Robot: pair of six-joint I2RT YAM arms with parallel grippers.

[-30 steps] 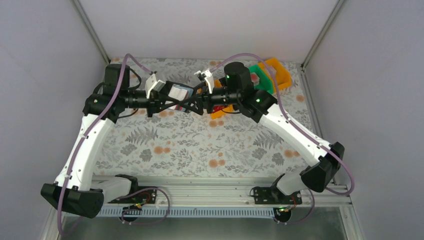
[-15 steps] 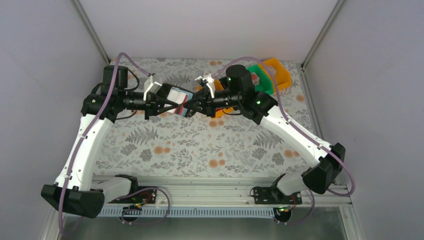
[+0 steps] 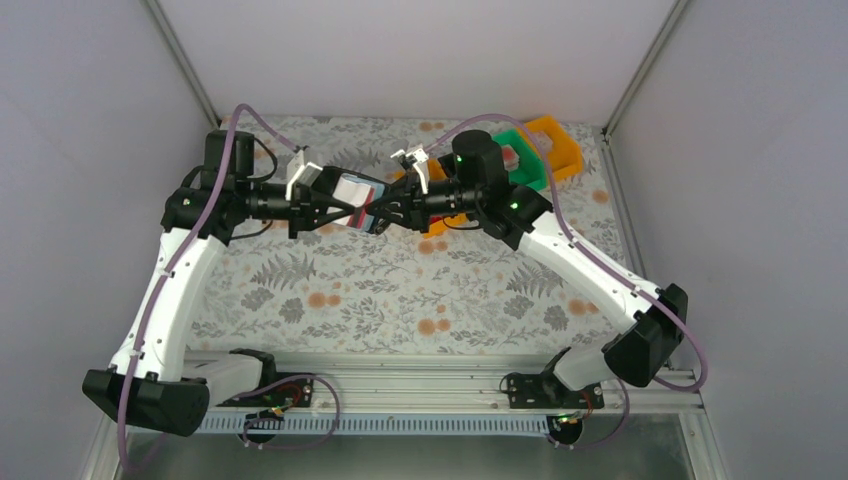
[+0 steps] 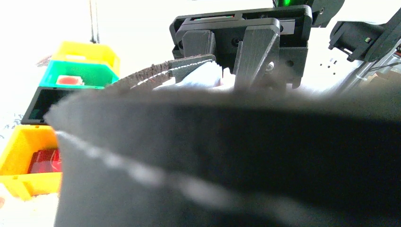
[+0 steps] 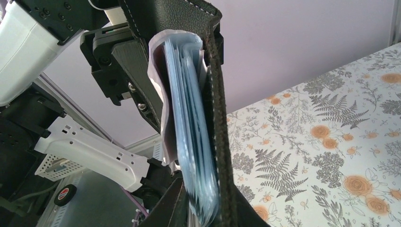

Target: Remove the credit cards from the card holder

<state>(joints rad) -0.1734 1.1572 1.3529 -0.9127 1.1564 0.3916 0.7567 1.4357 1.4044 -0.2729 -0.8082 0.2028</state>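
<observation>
Pull-out step: L tool (image 3: 345, 208) clamped tight on card holder (image 3: 354, 187), held between both tools above desk (image 3: 400, 290); R tool (image 3: 384, 212) nearly closed, not yet pinching credit cards (image 5: 189, 137); next needs a straight pull away w/o dragging holder.

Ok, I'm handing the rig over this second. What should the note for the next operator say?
Left gripper: shut on the card holder, which it holds up off the table with its mouth toward the right arm.
Right gripper: fingers nearly closed at the pale edge of the credit cards at the holder's mouth, as far as the wrist views show.
Cards: a stack between the black covers, none out.
Done: holder raised and presented, right arm at the cards.
Left: pull every card out and set it down.
</observation>
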